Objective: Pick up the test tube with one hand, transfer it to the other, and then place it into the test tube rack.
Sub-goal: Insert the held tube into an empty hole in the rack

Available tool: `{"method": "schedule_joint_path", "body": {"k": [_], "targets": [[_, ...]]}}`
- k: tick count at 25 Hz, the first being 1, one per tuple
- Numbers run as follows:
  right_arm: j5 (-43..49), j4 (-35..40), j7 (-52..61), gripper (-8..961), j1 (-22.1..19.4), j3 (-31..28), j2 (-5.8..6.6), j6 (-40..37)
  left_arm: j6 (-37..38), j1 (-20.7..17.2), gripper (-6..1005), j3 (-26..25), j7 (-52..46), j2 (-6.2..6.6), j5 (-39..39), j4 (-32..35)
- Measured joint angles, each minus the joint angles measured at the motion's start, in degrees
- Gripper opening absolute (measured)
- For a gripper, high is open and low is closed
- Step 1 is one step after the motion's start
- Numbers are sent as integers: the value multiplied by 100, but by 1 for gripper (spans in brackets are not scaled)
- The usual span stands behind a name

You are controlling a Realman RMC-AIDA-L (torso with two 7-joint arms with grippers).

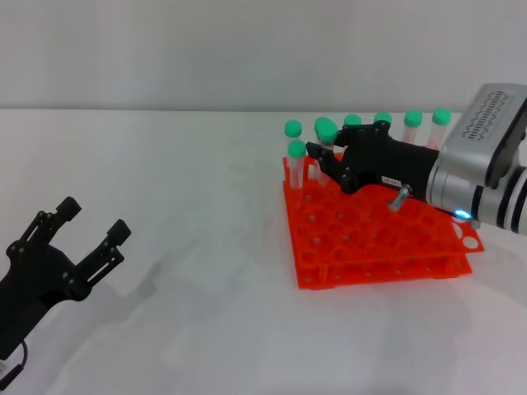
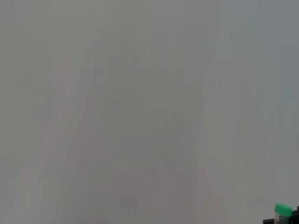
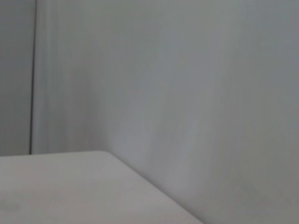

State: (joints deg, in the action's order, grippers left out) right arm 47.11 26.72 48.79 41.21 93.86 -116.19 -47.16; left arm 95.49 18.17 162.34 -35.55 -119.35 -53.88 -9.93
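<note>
The orange-red test tube rack (image 1: 370, 247) stands on the white table at the right. My right gripper (image 1: 323, 158), black with a small white label, reaches over the rack's back left part. It is shut on a green-capped test tube (image 1: 327, 130), held upright with its lower end among the rack's back holes. My left gripper (image 1: 92, 224) is open and empty, low at the front left, far from the rack. The left wrist view shows one green cap (image 2: 282, 209) at its corner. The right wrist view shows only wall and table.
Several other green-capped tubes stand in the rack, two at its back left corner (image 1: 294, 140) and several along its back row (image 1: 412, 120). The white table (image 1: 189, 206) stretches between the two arms. A grey wall rises behind.
</note>
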Motion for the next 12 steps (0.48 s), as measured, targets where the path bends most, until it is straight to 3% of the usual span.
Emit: {"method": "schedule_joint_path", "body": {"k": [12], "targets": [[0,6,-10,213,139,241,0,182,-6,3,880,0,-4,0,0,0]]}}
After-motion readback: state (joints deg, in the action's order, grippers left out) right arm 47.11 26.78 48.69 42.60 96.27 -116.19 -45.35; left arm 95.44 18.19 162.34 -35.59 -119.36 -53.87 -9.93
